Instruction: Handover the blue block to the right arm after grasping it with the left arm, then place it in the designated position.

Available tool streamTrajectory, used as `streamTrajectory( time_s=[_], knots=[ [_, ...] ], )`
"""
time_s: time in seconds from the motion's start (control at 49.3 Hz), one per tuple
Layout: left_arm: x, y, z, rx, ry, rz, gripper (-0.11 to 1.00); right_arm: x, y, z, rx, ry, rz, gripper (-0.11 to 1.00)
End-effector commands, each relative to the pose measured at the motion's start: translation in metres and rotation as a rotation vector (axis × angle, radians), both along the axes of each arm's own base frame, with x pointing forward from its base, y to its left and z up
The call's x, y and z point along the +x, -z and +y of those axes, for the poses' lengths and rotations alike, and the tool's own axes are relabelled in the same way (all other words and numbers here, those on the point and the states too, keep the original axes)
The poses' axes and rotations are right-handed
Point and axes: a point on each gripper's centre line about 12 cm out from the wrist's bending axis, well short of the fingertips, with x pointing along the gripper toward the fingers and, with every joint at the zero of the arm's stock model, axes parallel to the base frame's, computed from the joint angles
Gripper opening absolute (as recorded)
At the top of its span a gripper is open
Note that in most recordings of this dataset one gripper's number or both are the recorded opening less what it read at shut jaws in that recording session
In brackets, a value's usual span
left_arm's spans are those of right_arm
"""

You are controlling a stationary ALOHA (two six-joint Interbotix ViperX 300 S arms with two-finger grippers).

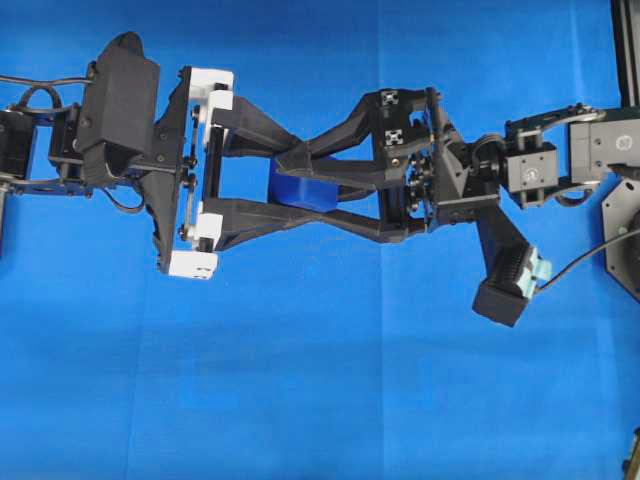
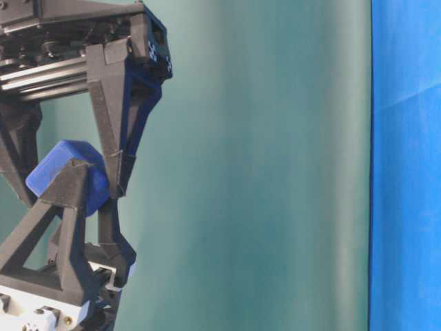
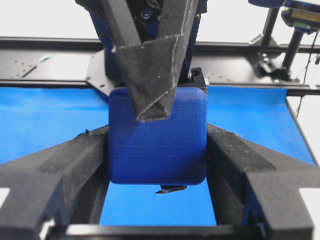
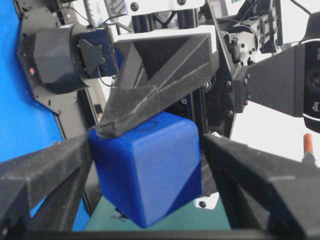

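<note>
Two black fingers of the left gripper point(image 3: 157, 165) fill the foreground of the left wrist view, pressed against opposite side faces of the blue block point(image 3: 157, 135). A finger of the right gripper point(image 3: 150, 65) overlaps the block's upper face from the far side; contact cannot be confirmed here.

Right wrist view: the block point(image 4: 147, 167) sits between the right gripper's point(image 4: 150, 165) two fingers. A visible gap remains on the right side, so these jaws stand wide and unclamped. A left-gripper finger point(image 4: 160, 75) rests across the block's top edge.

Overhead view: the left arm point(image 1: 120, 100) and right arm point(image 1: 530, 160) meet tip to tip above the blue cloth point(image 1: 320, 400). The block point(image 1: 300, 185) is held in mid-air at the crossing point of both finger pairs, which interleave at roughly right angles.

Table-level view: the block point(image 2: 69, 176) is off the surface, gripped from below by the left fingers, with the right fingers descending around it.

Assessment: the block already lies inside the right gripper's span. The next move calls for the right jaws to close before the left jaws release; premature release risks a drop.
</note>
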Motion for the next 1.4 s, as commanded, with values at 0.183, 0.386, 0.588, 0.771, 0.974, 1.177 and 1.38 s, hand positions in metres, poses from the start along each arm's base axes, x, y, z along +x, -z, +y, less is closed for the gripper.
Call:
streamTrajectory(
  time_s=[0.183,0.386,0.588,0.771,0.974,1.177,1.38],
  knots=[
    [-0.0026,-0.0110,-0.0010,-0.004,0.003,-0.031,0.49,0.0001,-0.0171,-0.0039,-0.014,0.033,-0.008,0.68],
    [-0.0027,-0.0110,-0.0027,-0.003,0.007,-0.031,0.48,-0.0013,-0.0212,-0.0043,-0.013,0.037,-0.013,0.55],
    [-0.0025,-0.0117,-0.0027,-0.003,0.007,-0.032,0.48,-0.0013,-0.0205,-0.0049,-0.010,0.042,-0.007,0.55],
    [-0.0024,-0.0123,-0.0027,-0.003,0.007,-0.034,0.49,-0.0015,-0.0214,-0.0051,-0.007,0.044,-0.007,0.55],
    [-0.0021,-0.0124,-0.0033,-0.005,0.009,-0.038,0.49,-0.0025,-0.0213,-0.0051,-0.005,0.044,-0.007,0.55],
    [-0.0030,-0.0173,-0.0067,-0.005,0.018,-0.066,0.83,-0.0056,-0.0216,-0.0051,-0.005,0.044,-0.009,0.55],
    [-0.0039,-0.0178,-0.0055,-0.005,0.015,-0.070,0.93,-0.0065,-0.0222,-0.0045,-0.005,0.042,-0.010,0.55]
  ],
)
